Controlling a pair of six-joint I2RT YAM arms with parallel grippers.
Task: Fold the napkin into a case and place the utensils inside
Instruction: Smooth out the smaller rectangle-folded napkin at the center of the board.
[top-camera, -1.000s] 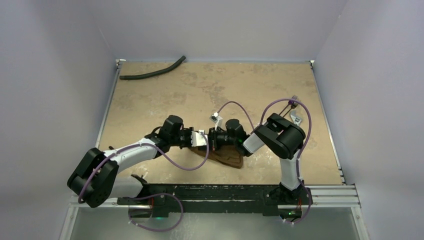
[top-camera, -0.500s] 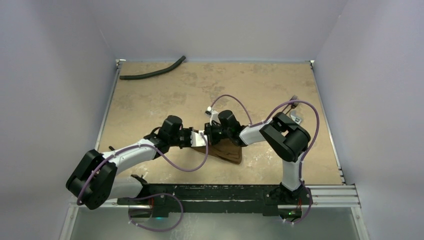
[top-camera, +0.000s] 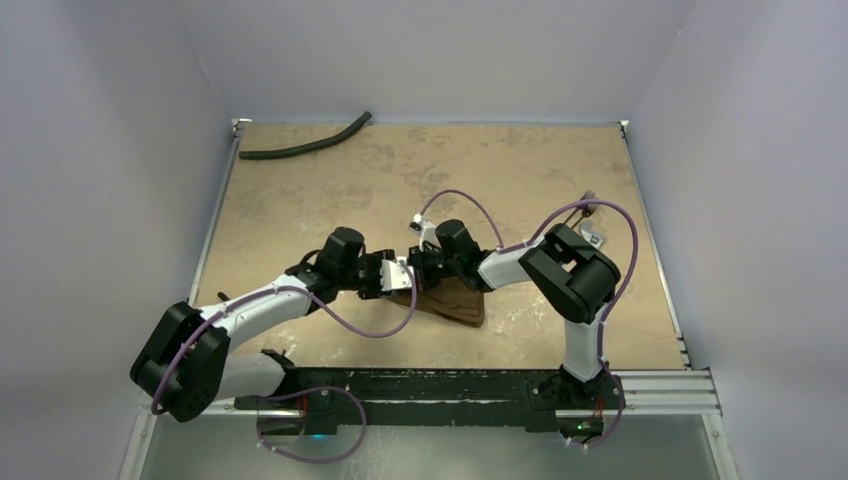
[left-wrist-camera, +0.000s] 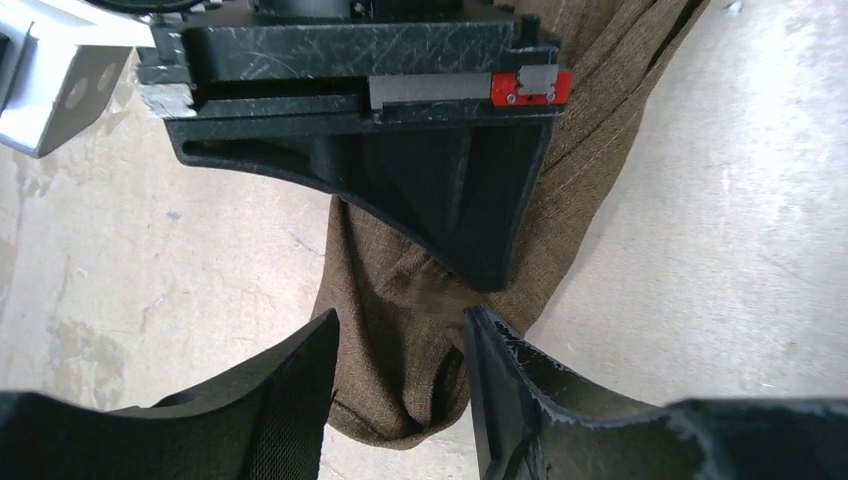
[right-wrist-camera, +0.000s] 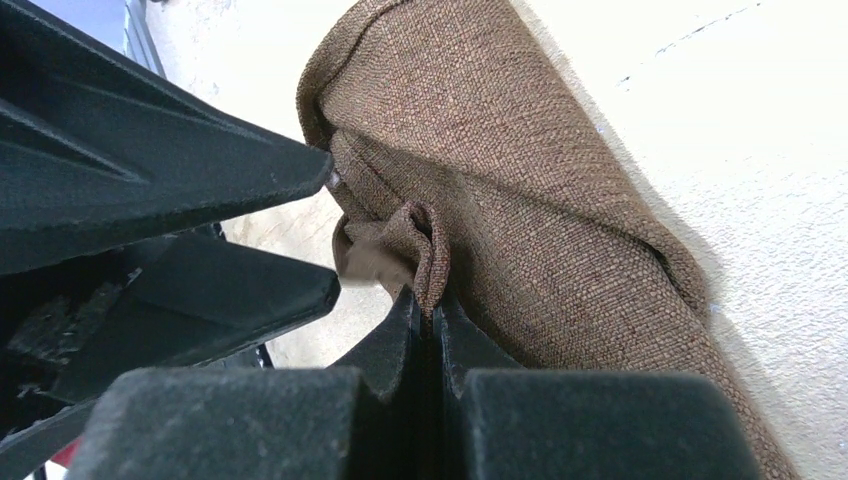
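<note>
- Coarse-woven brown napkin (top-camera: 458, 303): bunched in soft folds, mid-bench (top-camera: 300, 200), toward the near edge.
- Right pincer (right-wrist-camera: 431, 303): pressed together, pinching a napkin fold.
- Left pincer (left-wrist-camera: 400, 335): black fingers spread over the cloth's end.

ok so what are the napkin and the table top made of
The napkin: woven brown cloth, matte, probably linen-like; coarse crossing threads show up close and it bunches in soft folds. The table top: hard, smooth, beige with mottled patches; it looks like stone-pattern laminate or painted board, cannot tell which.
</note>
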